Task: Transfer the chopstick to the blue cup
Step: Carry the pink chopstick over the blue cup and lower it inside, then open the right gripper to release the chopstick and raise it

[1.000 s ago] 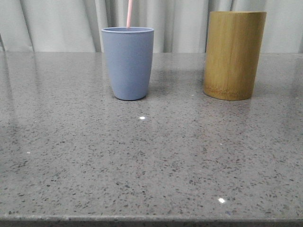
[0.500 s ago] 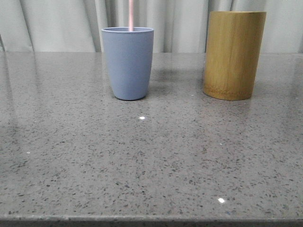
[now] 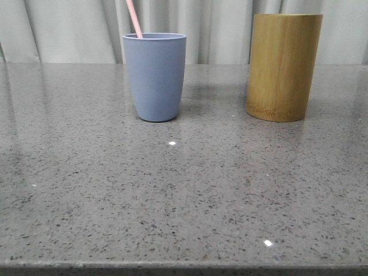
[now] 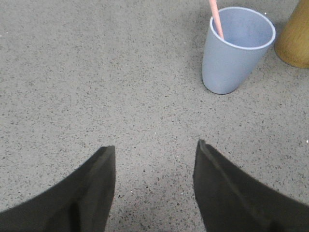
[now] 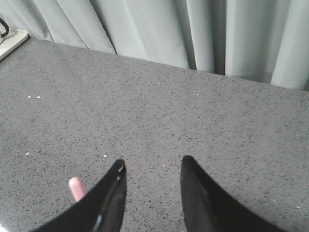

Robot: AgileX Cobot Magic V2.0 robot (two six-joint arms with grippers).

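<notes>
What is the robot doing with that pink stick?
It was putting the chopstick into the blue cup, and the stick now sits inside, leaning against the rim. Nothing is holding it. The left claw hangs open over the bare table, and the right claw is open too. The bamboo holder stands beside the cup.

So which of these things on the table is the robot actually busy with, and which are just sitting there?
Part of the job:
- chopstick, leaning inside the cup
- blue cup

Just sitting there:
- bamboo cylinder, beside the cup
- grey speckled table
- curtain behind
</notes>
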